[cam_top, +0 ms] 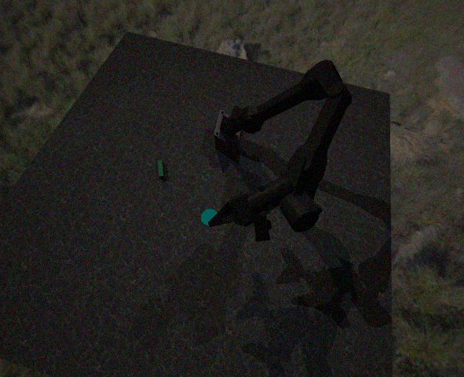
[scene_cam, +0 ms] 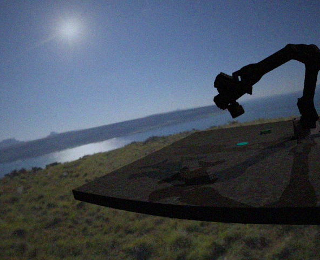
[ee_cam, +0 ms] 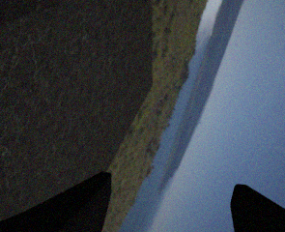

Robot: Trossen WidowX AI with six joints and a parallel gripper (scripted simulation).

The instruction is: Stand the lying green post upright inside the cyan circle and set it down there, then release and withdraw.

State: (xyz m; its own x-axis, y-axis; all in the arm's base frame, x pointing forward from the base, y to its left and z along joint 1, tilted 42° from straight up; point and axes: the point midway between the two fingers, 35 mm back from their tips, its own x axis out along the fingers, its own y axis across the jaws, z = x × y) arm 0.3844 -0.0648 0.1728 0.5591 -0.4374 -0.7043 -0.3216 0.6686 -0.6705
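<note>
The gripper [scene_cam: 229,104] hangs high over the table [cam_top: 102,243], jaws half apart and holding nothing — the green post [cam_top: 160,168] lies flat, well apart from the cyan circle [cam_top: 206,215].

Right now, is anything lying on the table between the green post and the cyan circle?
Nothing visible does. The green post lies flat on the table, apart from the cyan circle, with only bare surface and shadow between them. The gripper hangs high above, jaws open and holding nothing.
</note>
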